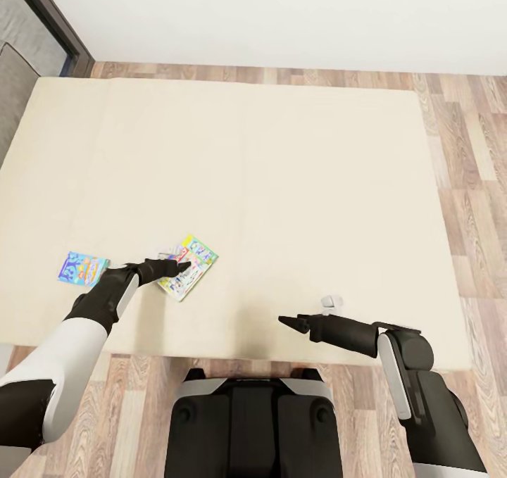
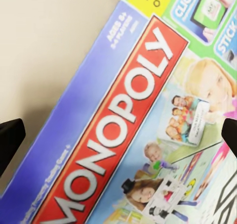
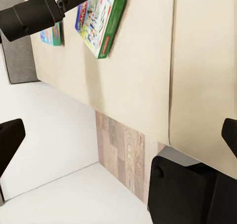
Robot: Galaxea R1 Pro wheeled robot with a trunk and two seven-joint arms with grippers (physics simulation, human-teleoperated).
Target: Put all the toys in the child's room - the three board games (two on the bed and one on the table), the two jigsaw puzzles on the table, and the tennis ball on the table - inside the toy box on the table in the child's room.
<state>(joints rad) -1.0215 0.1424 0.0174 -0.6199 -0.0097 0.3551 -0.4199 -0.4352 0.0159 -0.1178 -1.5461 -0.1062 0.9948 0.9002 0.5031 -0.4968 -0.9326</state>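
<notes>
Evidently the left pincer (image 1: 184,267), its jaws spread wide and holding nothing, hovered directly over the flat white-green Monopoly game box with red edging (image 1: 189,266) on the beige bed mattress (image 1: 282,182). That box's long axis ran diagonally. Beside it, to the left, lay the narrower blue game box (image 1: 82,268). The right pincer (image 1: 290,322), farther off, was empty and open.

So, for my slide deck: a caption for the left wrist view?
Left gripper open, fingers spread above the Monopoly board game lying on the beige bed.
</notes>
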